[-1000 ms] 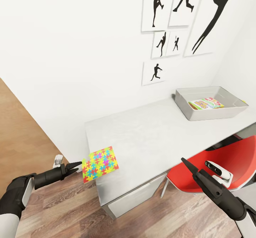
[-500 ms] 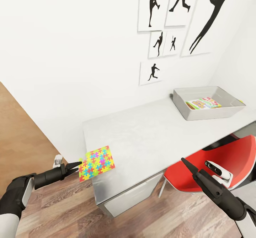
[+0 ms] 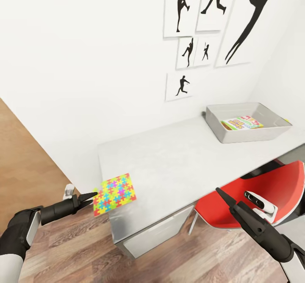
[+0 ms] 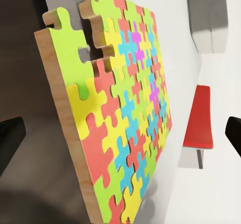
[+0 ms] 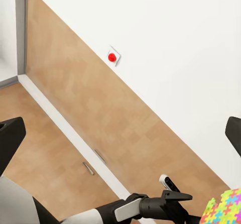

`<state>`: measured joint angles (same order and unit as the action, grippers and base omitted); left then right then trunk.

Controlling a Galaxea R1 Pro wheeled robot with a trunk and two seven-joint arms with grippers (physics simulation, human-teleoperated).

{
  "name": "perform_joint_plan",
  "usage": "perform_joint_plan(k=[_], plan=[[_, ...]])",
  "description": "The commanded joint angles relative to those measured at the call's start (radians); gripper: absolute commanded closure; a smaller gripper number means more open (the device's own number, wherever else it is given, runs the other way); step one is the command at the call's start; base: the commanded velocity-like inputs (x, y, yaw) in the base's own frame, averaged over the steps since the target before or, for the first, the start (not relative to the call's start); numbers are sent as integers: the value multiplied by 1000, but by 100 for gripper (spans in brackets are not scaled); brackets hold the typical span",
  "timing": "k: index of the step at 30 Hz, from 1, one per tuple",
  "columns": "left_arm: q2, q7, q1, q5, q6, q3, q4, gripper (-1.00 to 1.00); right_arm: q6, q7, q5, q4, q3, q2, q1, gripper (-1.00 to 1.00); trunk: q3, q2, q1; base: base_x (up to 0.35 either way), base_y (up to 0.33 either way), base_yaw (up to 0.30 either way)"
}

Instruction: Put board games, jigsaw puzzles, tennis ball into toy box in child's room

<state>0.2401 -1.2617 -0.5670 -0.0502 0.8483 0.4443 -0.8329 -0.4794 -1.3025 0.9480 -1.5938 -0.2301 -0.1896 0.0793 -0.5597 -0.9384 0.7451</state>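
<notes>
White walls with black silhouette prints (image 3: 212,25) back the pale desk (image 3: 182,160), our landmark. At the desk's near-left corner, the jigsaw puzzle (image 3: 114,193) lies with one edge overhanging the wood-plank floor (image 3: 63,249). We observe the left gripper (image 3: 91,197) just off that corner, its fingers (image 3: 87,196) tapering toward the overhanging edge; in the left wrist view the puzzle (image 4: 120,118) sits between dark fingers set apart, not clamped. At the desk's far-right end stands the grey toy box (image 3: 248,122) with one board game (image 3: 241,123) inside. The right gripper (image 3: 221,193) hovers in front of the desk, over the red chair (image 3: 262,194); its wrist view shows its fingers apart, empty.
</notes>
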Motion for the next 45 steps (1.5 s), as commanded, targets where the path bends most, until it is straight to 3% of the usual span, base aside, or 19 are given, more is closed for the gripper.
perform_joint_plan(k=[1, 42, 45], plan=[[0, -2, -1, -2, 9, 1, 0, -100, -10, -1, 4, 0, 0, 0, 0, -100, -1, -1, 0, 0, -116, 0], [1, -2, -1, -3, 14, 2, 0, -100, -10, 0, 4, 0, 0, 1, 0, -100, -1, -1, 0, 0, -16, 0], [1, -2, -1, -4, 14, 2, 0, -100, -10, 0, 4, 0, 0, 1, 0, -100, -10, -22, 12, 0, 0, 0]])
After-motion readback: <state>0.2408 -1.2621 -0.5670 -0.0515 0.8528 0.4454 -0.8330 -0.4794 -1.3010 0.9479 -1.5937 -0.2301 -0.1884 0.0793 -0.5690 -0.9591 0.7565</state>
